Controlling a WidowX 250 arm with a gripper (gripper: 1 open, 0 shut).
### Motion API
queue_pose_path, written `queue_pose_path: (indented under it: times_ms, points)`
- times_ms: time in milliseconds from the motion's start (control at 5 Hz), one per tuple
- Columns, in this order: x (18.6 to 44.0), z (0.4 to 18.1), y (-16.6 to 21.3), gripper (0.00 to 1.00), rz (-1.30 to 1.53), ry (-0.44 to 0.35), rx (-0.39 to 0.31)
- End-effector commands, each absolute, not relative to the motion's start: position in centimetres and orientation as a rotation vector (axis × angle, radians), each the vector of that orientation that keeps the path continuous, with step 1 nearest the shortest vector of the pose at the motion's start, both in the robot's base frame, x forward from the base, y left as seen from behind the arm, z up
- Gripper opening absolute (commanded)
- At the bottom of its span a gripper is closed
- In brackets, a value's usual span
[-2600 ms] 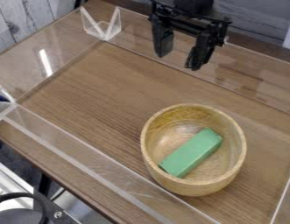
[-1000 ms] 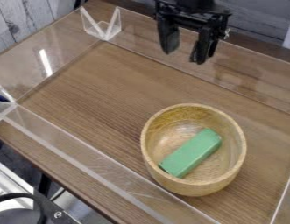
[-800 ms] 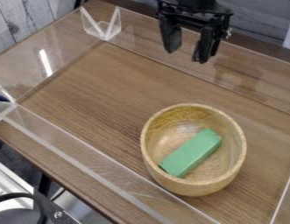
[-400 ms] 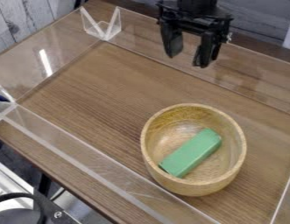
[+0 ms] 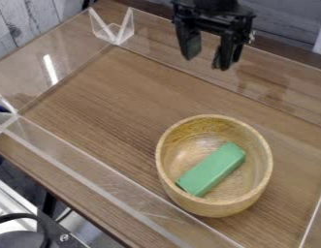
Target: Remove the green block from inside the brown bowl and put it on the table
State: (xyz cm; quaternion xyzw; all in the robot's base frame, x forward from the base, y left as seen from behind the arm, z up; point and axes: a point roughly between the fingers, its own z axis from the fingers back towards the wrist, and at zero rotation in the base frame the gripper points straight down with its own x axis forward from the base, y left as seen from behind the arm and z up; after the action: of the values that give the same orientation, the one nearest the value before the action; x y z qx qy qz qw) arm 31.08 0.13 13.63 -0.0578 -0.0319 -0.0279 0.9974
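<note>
A bright green block [image 5: 210, 170] lies slantwise inside the light tan brown bowl [image 5: 172, 144], which sits on the wood-grain table [image 5: 105, 97] at the lower right. My black gripper [image 5: 206, 56] hangs at the top of the view, well behind the bowl and apart from it. Its two fingers [image 5: 187, 45] point down with a clear gap between them, open and holding nothing.
Clear acrylic walls [image 5: 72, 145] run along the table's edges, with a clear bracket [image 5: 113, 26] at the back left corner. A dark cable [image 5: 27, 225] loops below the front left edge.
The gripper has shifted a little at the back, still open, and the block and bowl have not moved.
</note>
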Motion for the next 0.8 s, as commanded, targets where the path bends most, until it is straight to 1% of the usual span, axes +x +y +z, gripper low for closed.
queue_pose_path:
  times_ms: [0, 200, 600]
  points:
    - [31.6, 15.5, 0.4, 1.00, -0.049, -0.144, -0.113]
    - [31.1, 15.2, -0.1, 1.00, -0.061, -0.134, -0.123]
    - [32.2, 14.6, -0.3, 1.00, -0.079, -0.155, -0.116]
